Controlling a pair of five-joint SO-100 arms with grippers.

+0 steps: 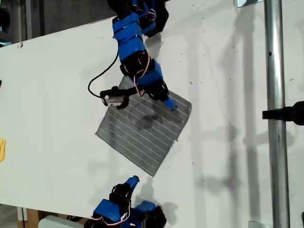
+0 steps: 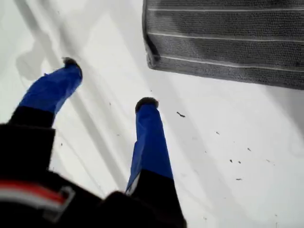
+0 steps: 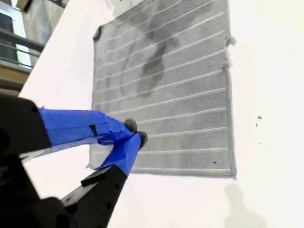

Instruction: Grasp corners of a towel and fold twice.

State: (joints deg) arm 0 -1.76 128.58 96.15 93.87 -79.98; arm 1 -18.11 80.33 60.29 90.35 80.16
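The white worktop [image 1: 57, 118] carries the towel [image 1: 142, 135], lying flat and unfolded near the middle of the exterior view, turned like a diamond with one corner [image 1: 153, 175] toward the lower arm. A metal pole [image 1: 275, 118] stands at the exterior view's right. The second gripper [image 3: 135, 135] reaches from the top of the exterior view over the towel near its upper corner; its fingers [image 3: 128, 147] are pressed together with tips touching, above the cloth close to one edge, with no cloth seen between them. The first gripper [image 2: 109, 85], at the bottom of the exterior view, sits apart from the towel, its fingers [image 2: 149, 142] spread over bare worktop
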